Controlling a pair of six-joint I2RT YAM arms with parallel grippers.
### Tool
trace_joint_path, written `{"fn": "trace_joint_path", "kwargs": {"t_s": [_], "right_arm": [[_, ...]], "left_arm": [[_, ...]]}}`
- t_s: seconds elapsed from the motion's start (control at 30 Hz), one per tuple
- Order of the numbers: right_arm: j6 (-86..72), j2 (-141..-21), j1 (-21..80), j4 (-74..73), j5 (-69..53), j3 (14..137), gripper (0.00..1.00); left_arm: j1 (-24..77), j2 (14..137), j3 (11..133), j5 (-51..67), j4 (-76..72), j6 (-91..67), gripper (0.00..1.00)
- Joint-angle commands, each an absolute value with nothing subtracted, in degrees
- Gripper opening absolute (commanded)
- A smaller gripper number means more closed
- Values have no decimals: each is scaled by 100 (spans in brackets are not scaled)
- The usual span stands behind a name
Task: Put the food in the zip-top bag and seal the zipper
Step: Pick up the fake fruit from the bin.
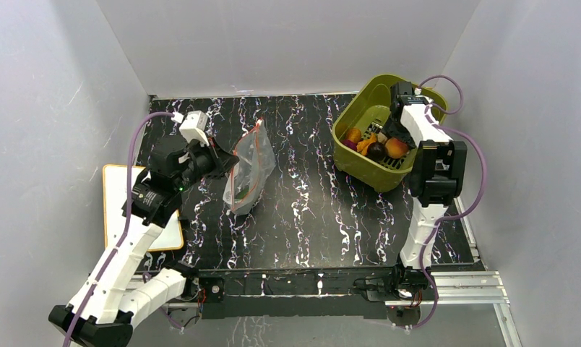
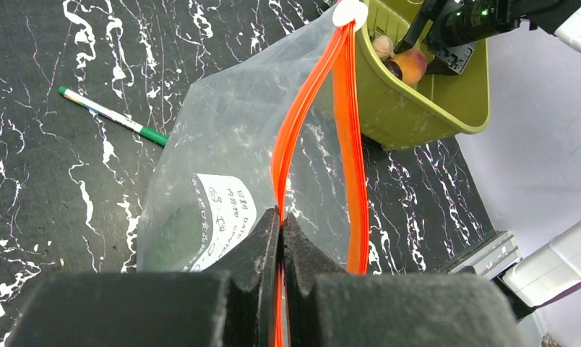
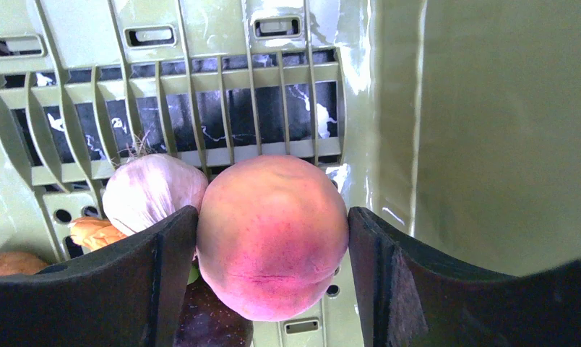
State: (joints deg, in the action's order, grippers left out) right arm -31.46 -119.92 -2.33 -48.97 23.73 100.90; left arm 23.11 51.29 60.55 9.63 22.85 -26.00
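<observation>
The clear zip-top bag (image 1: 248,168) stands on the black marbled table, its red-orange zipper (image 2: 354,144) gaping open. My left gripper (image 2: 281,217) is shut on one zipper strip and holds that side up; in the top view it (image 1: 219,163) is at the bag's left. A dark green shape (image 2: 173,233) shows through the bag. My right gripper (image 3: 273,217) is inside the olive-green basket (image 1: 360,108), with its fingers against both sides of the orange-pink peach (image 3: 273,238). A beige garlic piece (image 3: 154,191), an orange piece (image 3: 92,231) and a dark purple piece (image 3: 215,322) lie beside the peach.
A thin white pen with a green cap (image 2: 114,116) lies on the table to the left of the bag. A white board with an orange rim (image 1: 121,206) lies at the table's left edge. Grey walls close in the left, back and right sides.
</observation>
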Motion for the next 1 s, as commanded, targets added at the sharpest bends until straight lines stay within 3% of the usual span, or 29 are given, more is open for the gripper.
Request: {"fn": "trace_joint_path", "kwargs": {"t_s": [0.0,0.57,0.97], "right_arm": [[-3052,-11564,-202,-4651,2028,10058,54],[-3005,-9683,-102,-5261,1346,9972,50],[-3695,-9041,1727,-5597,392,10632,48]], "left_arm": [[2320,5051,6001,912,2253,-2743,0],[2320,5308,5751,894,1855,-2962,0],[2320,5143,5419,970,1597,-3158,0]]}}
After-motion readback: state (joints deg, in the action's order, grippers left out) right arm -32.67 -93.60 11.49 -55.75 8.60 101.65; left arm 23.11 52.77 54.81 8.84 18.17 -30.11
